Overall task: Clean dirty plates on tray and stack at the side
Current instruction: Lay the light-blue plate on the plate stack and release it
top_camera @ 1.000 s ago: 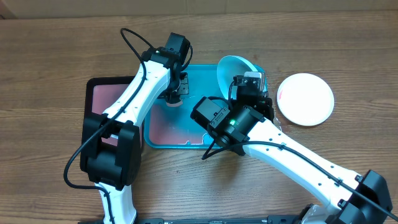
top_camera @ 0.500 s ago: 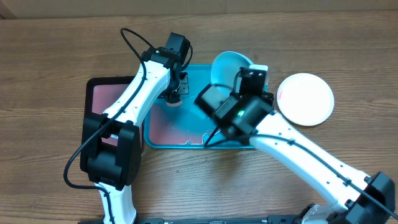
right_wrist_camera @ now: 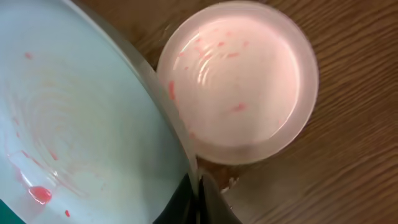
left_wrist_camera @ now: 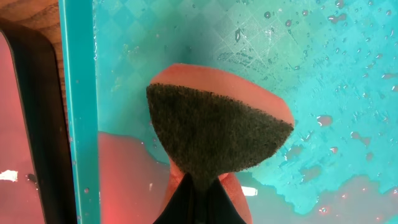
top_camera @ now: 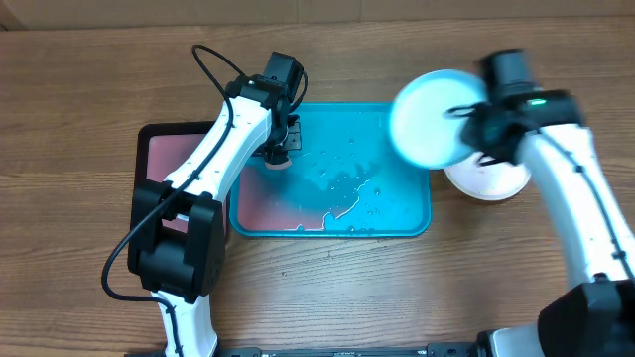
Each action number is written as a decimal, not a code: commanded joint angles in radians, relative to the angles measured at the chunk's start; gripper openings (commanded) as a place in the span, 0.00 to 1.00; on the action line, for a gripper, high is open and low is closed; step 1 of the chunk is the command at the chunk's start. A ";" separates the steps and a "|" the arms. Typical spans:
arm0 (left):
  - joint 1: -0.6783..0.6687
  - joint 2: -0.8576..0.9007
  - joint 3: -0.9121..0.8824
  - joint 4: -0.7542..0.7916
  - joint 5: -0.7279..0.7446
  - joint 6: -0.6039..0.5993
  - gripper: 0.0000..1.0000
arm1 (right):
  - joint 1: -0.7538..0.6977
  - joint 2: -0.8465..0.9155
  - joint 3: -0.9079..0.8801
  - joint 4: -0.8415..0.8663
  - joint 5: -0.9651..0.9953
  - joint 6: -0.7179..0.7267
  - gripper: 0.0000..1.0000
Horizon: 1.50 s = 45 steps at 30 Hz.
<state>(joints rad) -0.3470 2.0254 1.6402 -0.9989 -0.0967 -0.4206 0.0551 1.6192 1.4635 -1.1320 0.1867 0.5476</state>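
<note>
1. Desk: brown wood-grain top that carries everything listed below.

2. Teal tray: large, rectangular, with rounded corners and a raised rim, lying at mid-desk. Its floor is wet. Beads and streaks of water cover the middle and right, and a pool of pinkish liquid lies in the left part.

3. Right arm: white, reaching in from the lower right, its wrist above the desk just off the teal tray's right edge. It is blurred in the overhead view.

4. Left arm: white with black joints, reaching over the teal tray's upper left corner.

5. Black-rimmed tray: smaller, pink inside, just beside the teal tray's left edge. It is partly hidden under the left arm.

6. Light blue plate: round and shallow, with faint red specks and one red drop on its face. It is held up over the teal tray's right rim and overlaps the white plate in both views. How high it is cannot be told.

7. White plate: round, lying flat on the desk to the right of the teal tray, with thin red smears inside.

8. Sponge: salmon-pink with a dark scouring face, low over the wet floor at the teal tray's upper left.

9. Right gripper: fingers pinched tight on the light blue plate's rim.

10. Left gripper: fingers clamped on the sponge's narrow end.
</note>
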 commanded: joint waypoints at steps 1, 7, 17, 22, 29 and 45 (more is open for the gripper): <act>-0.007 0.010 0.009 0.003 0.009 -0.021 0.04 | -0.153 -0.003 -0.021 0.036 -0.134 -0.060 0.04; -0.007 0.010 0.009 0.003 0.009 -0.021 0.04 | -0.326 0.058 -0.143 0.132 -0.163 -0.058 0.04; -0.006 0.007 0.033 -0.034 0.008 -0.021 0.04 | -0.380 0.105 -0.298 0.261 -0.164 -0.059 0.21; -0.006 0.005 0.158 -0.187 -0.027 -0.023 0.04 | -0.380 0.104 -0.269 0.258 -0.232 -0.095 0.79; -0.005 -0.043 0.327 -0.410 -0.126 -0.100 0.04 | -0.343 0.103 -0.094 0.126 -0.373 -0.204 0.91; 0.176 -0.092 0.164 -0.409 -0.260 -0.265 0.04 | -0.037 0.104 -0.048 0.135 -0.397 -0.268 0.99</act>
<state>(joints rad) -0.2256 1.9522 1.8687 -1.4544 -0.3317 -0.6529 -0.0147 1.7325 1.3991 -1.0080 -0.1974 0.3092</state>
